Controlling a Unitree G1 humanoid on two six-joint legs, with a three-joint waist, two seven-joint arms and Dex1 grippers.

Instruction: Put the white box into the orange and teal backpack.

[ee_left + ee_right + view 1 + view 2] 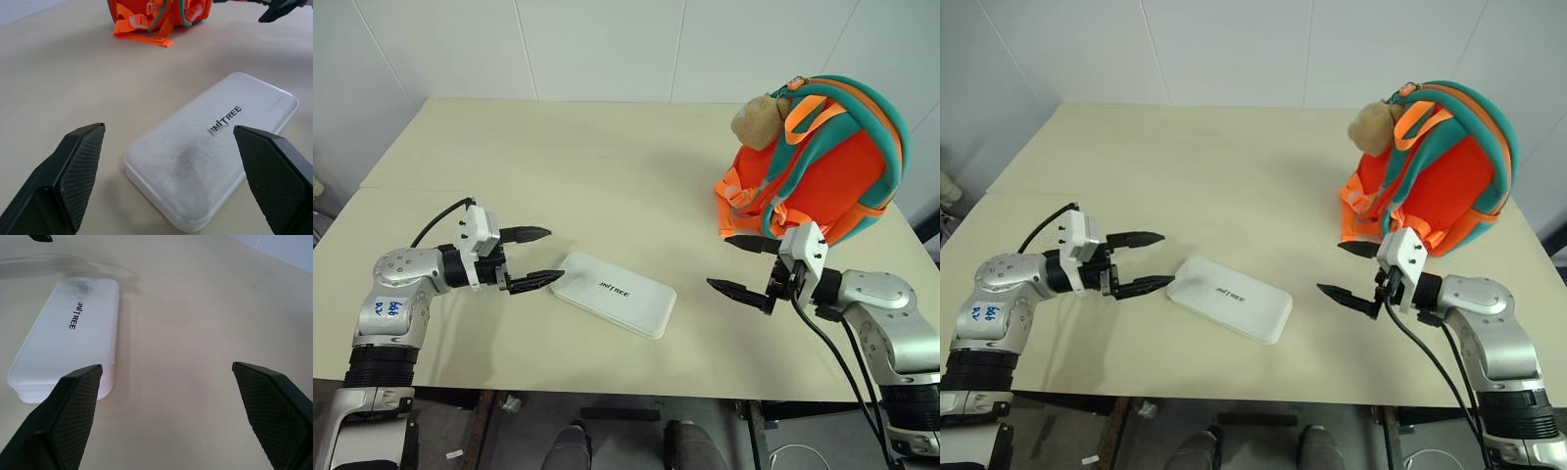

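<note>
Left gripper [533, 258] is spread wide with nothing in it, hanging just off the near-left end of the white box [614, 294]. Right gripper [742, 264] is just as wide and empty, out past the box's other end, right in front of the backpack [822, 157]. One box, lying flat on the table [558, 157], its long side running slantwise from left to near right. Lid reads "UNITREE". One backpack, upright at the far right, tan plush toy [760, 121] on top.

white box [1230, 299] flat on table [1234, 166], backpack [1435, 166] right
</note>
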